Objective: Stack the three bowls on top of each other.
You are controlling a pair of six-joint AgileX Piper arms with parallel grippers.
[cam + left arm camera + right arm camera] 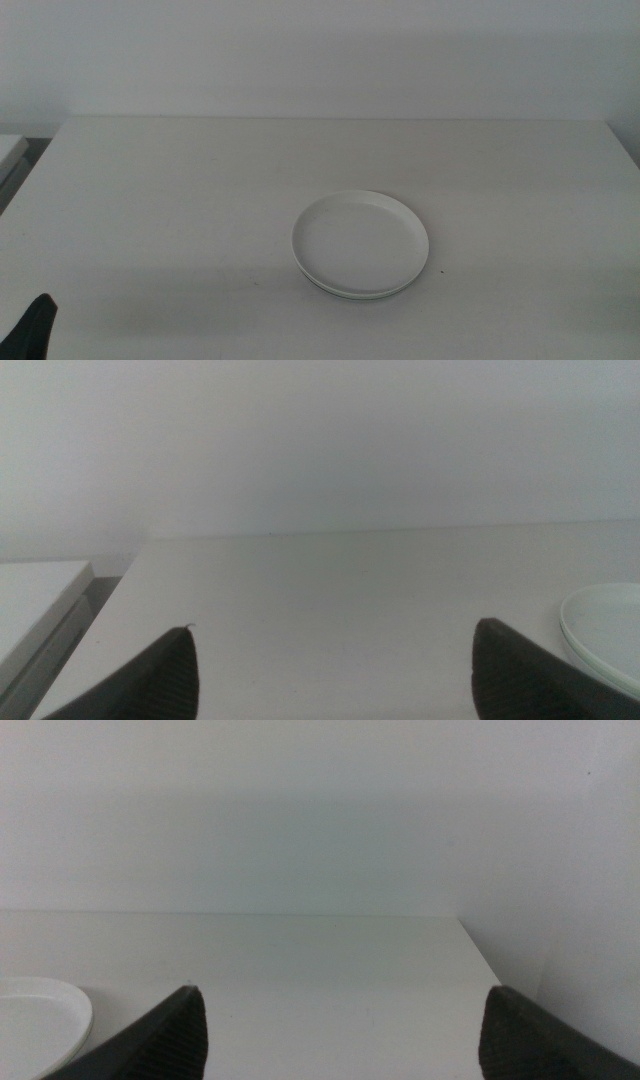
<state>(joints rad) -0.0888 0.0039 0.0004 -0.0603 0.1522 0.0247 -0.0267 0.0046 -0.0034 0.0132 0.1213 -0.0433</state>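
Observation:
A white bowl point(360, 240) sits right of the table's middle, on top of a stack. A thin pale mint green rim point(350, 293) shows just under its front edge. The grey bowl is hidden. The stack also shows in the left wrist view point(605, 625) and in the right wrist view point(40, 1020). My left gripper point(336, 625) is open and empty, raised above the front left of the table point(35, 325), far from the stack. My right gripper point(342, 988) is open and empty, out of the middle view.
A white flat block point(10, 150) lies beside the table's left edge, also seen in the left wrist view point(35, 595). A pale wall rises behind the table's far edge. The table's right edge point(495, 960) drops off near the right gripper.

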